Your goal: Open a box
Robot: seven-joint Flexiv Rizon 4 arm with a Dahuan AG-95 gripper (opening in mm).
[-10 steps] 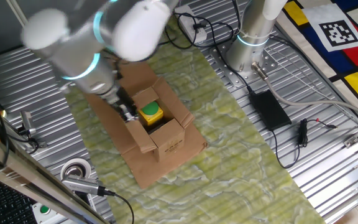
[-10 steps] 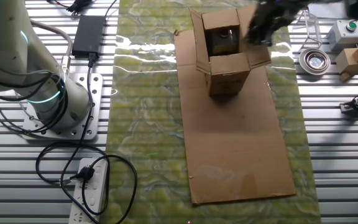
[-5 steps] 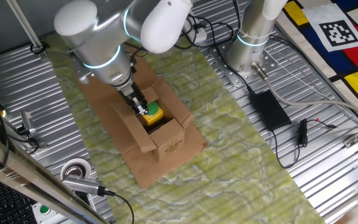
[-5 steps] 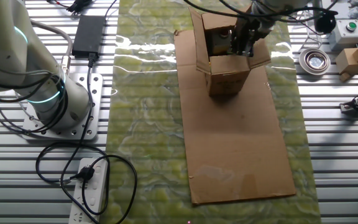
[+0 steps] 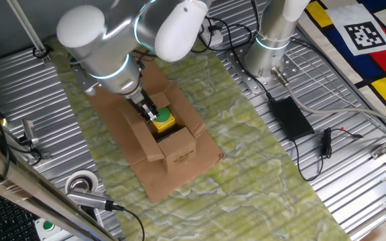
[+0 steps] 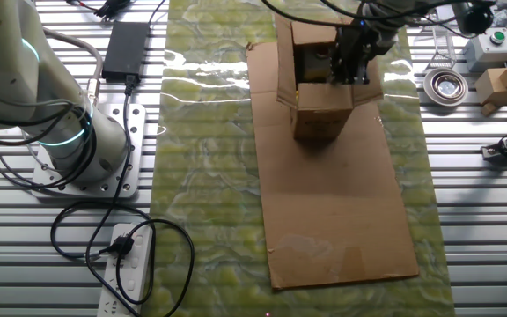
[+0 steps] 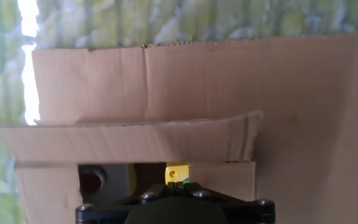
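The small brown cardboard box stands on a flat cardboard sheet with its top flaps spread open; it also shows in the other fixed view. A yellow and green object sits inside it. My gripper reaches down into the box's opening at its left edge, and in the other fixed view it is over the right inner side. In the hand view the gripper has its fingers together, with a folded flap ahead and the yellow object just beyond the tips. I see nothing held.
A large flat cardboard sheet lies on a green mat. A tape roll and a tool lie at the near left. A power brick, cables and the arm's base are to the right.
My arm moved a little further over the box's opening and lowered the gripper slightly. The box shifted slightly and its side flap stands more upright.
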